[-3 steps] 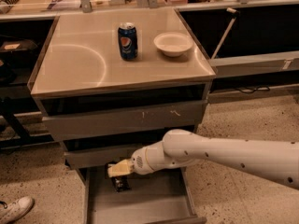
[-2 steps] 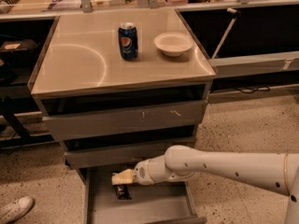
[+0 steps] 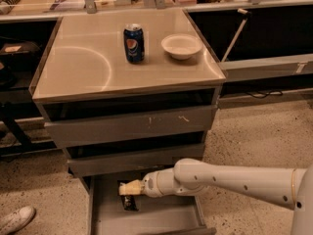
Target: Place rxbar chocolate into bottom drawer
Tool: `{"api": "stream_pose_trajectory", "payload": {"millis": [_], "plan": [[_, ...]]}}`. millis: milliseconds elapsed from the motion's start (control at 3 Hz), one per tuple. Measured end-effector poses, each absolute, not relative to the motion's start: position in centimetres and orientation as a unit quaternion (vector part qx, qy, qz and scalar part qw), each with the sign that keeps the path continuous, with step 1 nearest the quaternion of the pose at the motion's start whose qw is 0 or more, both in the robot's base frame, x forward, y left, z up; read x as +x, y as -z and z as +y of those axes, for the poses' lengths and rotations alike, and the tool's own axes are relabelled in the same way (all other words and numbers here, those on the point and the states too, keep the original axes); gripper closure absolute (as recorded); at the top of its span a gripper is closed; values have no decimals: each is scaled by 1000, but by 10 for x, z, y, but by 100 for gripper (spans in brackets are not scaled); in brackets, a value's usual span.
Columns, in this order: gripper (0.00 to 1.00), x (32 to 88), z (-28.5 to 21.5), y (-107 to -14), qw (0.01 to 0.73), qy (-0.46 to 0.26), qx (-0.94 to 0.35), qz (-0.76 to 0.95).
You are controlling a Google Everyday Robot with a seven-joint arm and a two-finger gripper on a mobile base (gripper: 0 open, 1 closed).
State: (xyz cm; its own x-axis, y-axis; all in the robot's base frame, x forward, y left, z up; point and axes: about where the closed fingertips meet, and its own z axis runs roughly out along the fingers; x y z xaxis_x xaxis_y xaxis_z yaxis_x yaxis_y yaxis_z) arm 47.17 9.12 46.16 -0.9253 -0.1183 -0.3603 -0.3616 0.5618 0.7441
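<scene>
The bottom drawer point(image 3: 161, 219) is pulled out, its flat grey floor showing. My gripper point(image 3: 128, 188) reaches in from the right, over the drawer's back left part, on the end of a white arm point(image 3: 230, 180). It is shut on the rxbar chocolate point(image 3: 129, 202), a small dark bar that hangs just under the gripper. The bar's lower end is at or just above the drawer floor.
Two upper grey drawers point(image 3: 132, 126) stand slightly ajar above the open one. A blue Pepsi can point(image 3: 133, 43) and a white bowl point(image 3: 181, 46) sit on the cabinet top point(image 3: 78, 67). A shoe point(image 3: 14, 219) shows on the floor at lower left.
My gripper has come down and slightly right into the bottom drawer, carrying the bar. Over the last moment it has kept moving.
</scene>
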Motion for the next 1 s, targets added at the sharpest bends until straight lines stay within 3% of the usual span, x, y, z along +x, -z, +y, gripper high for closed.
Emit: {"api": "stream_pose_trajectory", "payload": {"millis": [667, 1000], "plan": [[100, 516, 52, -354, 174, -445, -8, 878], [100, 528, 46, -311, 160, -439, 31, 883]]}}
